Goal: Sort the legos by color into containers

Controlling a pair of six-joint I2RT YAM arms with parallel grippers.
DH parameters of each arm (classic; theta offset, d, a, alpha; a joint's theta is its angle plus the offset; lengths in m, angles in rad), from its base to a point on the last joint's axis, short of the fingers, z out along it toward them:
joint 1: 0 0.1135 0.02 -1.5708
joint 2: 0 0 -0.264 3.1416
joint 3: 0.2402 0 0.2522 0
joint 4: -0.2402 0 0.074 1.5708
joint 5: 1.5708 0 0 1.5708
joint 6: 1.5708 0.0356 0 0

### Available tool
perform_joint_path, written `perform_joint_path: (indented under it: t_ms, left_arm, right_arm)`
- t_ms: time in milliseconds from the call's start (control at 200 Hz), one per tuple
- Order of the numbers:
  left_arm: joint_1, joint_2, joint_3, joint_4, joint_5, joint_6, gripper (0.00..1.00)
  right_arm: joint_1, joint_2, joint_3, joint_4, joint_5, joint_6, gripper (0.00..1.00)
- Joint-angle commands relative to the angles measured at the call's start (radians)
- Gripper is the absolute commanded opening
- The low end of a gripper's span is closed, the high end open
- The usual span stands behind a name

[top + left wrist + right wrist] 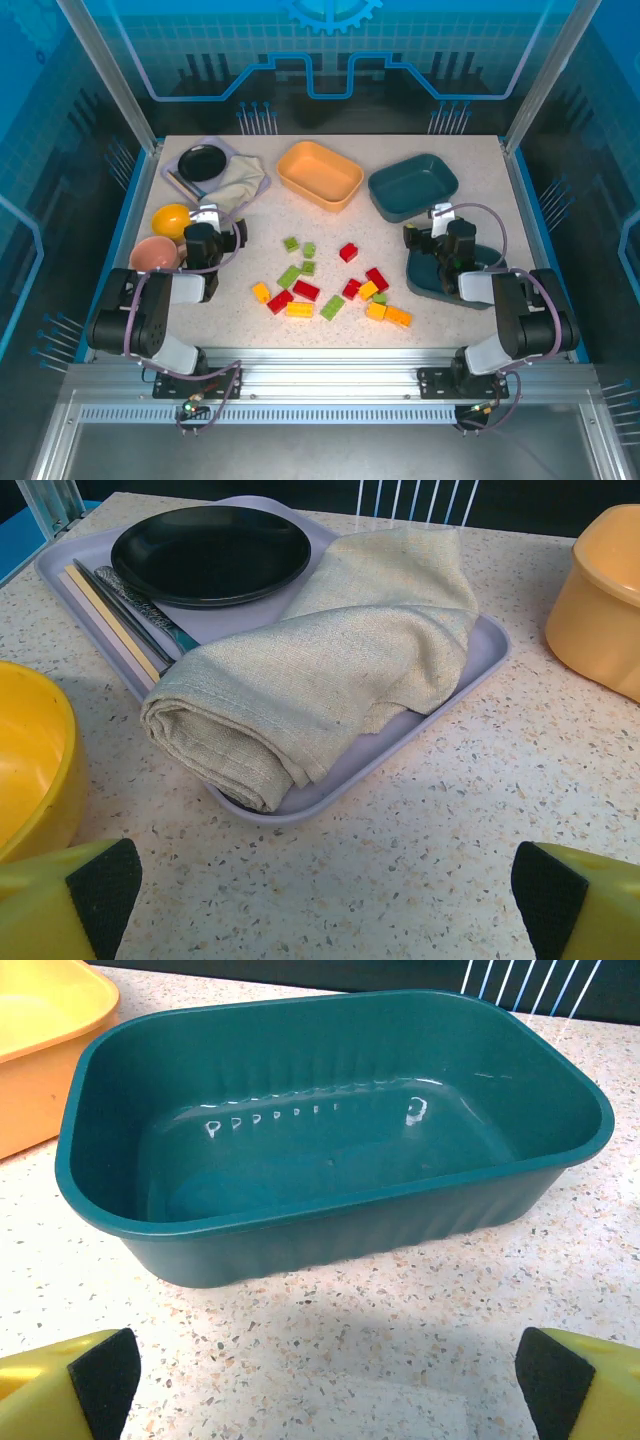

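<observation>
Closest to the lenses are my own yellow fingers with the black pads, so starting there: left gripper point(325, 895) is spread wide with nothing between the pads, and right gripper point(320, 1380) is the same, wide open and empty. Nothing's sorted yet, far as I can judge.

Thing is, both hands point the wrong way. Left one faces the far-left corner, staring at a lavender tray point(440, 695) with a folded cloth point(330, 670) and a black dish point(210, 552) on it, yellow bowl point(30, 760) at its near left. Right one faces the far teal tray point(330, 1150), bare inside, with the yellow-orange tray point(40, 1020) just left of it.

The legos point(306, 290) are all loose on the table point(230, 325), in the middle between my two arms: right of and nearer than the left fingers, left of and nearer than the right ones. The scatter runs left to right. The yellow and red bricks at its left end are closer to the left arm. The orange ones at the right end sit just beside the near teal tray point(422, 283) under my right arm, so that arm's nearer for those.

They're small oblong bricks, light green, red and yellow-orange, lying flat at all sorts of angles, several touching. I reckon I'd need to turn the wrist to close across a short side.
</observation>
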Motion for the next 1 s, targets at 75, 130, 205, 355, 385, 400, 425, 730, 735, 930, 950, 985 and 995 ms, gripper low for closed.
perform_joint_path:
  t_ms: [75,130,205,355,385,400,425,730,735,930,950,985,995]
  left_arm:
    - [-0.003,0.004,0.006,0.006,-0.01,0.01,0.99]
    - [-0.003,0.003,0.005,0.006,-0.01,0.01,0.99]
    - [-0.003,0.004,0.005,0.004,-0.01,0.01,0.99]
    - [-0.003,0.004,0.005,0.005,-0.009,0.011,0.99]
    - [-0.003,0.003,0.005,0.006,-0.01,0.01,0.99]
    - [-0.003,0.004,0.005,0.005,-0.01,0.011,0.99]
    - [-0.003,0.004,0.006,0.005,-0.01,0.01,0.99]
    - [-0.051,-0.12,0.156,-0.358,-0.078,0.034,0.99]
    - [-0.054,-0.125,0.161,-0.38,-0.084,0.031,0.99]
    - [-0.244,-0.281,0.455,-0.748,-0.274,-0.086,0.99]
    - [-0.265,-0.289,0.492,-0.771,-0.297,-0.107,0.99]
    - [-0.288,-0.289,0.574,-0.845,-0.324,-0.194,0.99]
    - [-0.288,-0.286,0.603,-0.881,-0.328,-0.237,0.99]
  right_arm:
    - [-0.016,0.008,0.018,0.007,-0.015,-0.006,1.0]
    - [-0.017,0.008,0.017,0.006,-0.015,-0.007,1.0]
    - [-0.015,0.008,0.017,0.006,-0.016,-0.007,1.0]
    - [-0.017,0.008,0.017,0.007,-0.014,-0.008,1.0]
    - [-0.016,0.008,0.017,0.006,-0.014,-0.007,1.0]
    - [-0.016,0.008,0.017,0.006,-0.015,-0.007,1.0]
    - [-0.015,0.008,0.017,0.007,-0.014,-0.007,1.0]
    - [0.056,-0.131,0.089,-0.208,0.184,-0.017,1.0]
    - [0.058,-0.137,0.093,-0.218,0.193,-0.018,1.0]
    - [0.137,-0.382,0.361,-0.546,0.383,0.095,1.0]
    - [0.136,-0.388,0.426,-0.619,0.395,0.157,1.0]
    - [0.121,-0.382,0.548,-0.779,0.405,0.318,1.0]
    - [0.112,-0.376,0.593,-0.834,0.403,0.376,1.0]
